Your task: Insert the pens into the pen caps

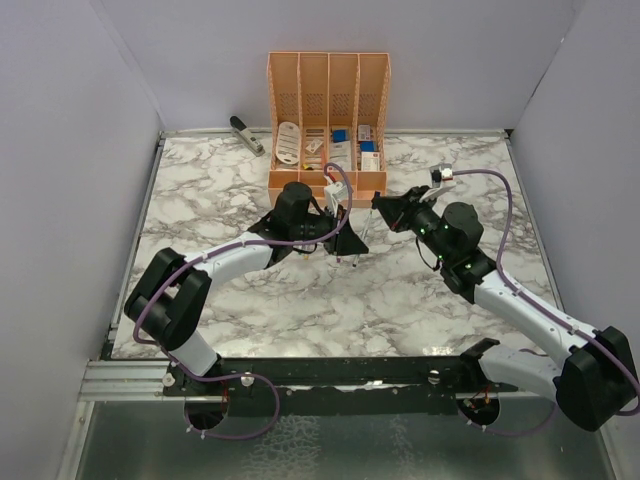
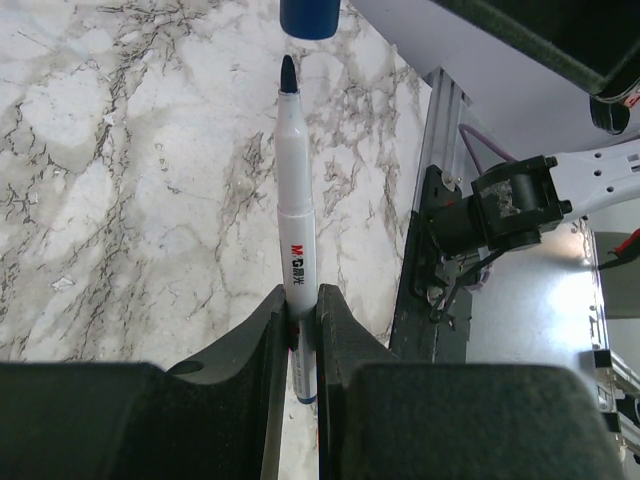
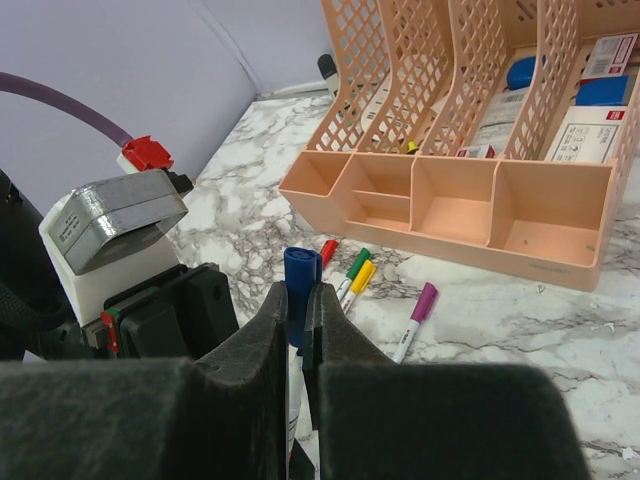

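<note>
My left gripper (image 2: 302, 295) is shut on a white-grey pen (image 2: 296, 220) with a dark blue tip, which points at a blue pen cap (image 2: 309, 15) with a small gap between tip and cap mouth. My right gripper (image 3: 300, 290) is shut on that blue cap (image 3: 300, 268), and the pen's white barrel (image 3: 298, 410) shows below it between the jaws. In the top view both grippers, left (image 1: 345, 240) and right (image 1: 378, 210), meet at the table's middle with the pen (image 1: 362, 238) between them. Pens capped in red (image 3: 327, 250), green (image 3: 357, 264), yellow (image 3: 361, 277) and purple (image 3: 418, 312) lie on the marble.
A peach desk organiser (image 1: 328, 185) with boxes in its slots stands at the back centre, its front trays (image 3: 450, 215) just behind the lying pens. A black-and-silver stapler (image 1: 246, 134) lies at the back left. Grey walls enclose the marble table (image 1: 220, 200).
</note>
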Controlling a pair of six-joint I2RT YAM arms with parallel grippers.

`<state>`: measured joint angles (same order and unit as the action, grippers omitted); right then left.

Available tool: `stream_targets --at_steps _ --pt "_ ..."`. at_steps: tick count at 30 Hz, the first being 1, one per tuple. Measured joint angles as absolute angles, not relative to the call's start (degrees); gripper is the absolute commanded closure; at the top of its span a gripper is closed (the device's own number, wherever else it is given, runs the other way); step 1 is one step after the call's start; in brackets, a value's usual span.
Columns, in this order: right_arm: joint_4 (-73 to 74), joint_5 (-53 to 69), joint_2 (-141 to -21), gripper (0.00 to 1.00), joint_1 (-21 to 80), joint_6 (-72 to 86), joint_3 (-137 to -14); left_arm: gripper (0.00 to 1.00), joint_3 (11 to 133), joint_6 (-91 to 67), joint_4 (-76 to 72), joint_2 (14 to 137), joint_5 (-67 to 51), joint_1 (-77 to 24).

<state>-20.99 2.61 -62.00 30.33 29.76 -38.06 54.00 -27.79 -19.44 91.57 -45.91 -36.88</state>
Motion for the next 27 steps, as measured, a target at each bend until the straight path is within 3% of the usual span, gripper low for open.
stream_targets --at_steps 27 --pt "-20.1 2.8 -62.4 0.99 30.3 29.7 -38.1 1.0 55.6 -27.8 -20.1 92.7 -46.0 -36.9"
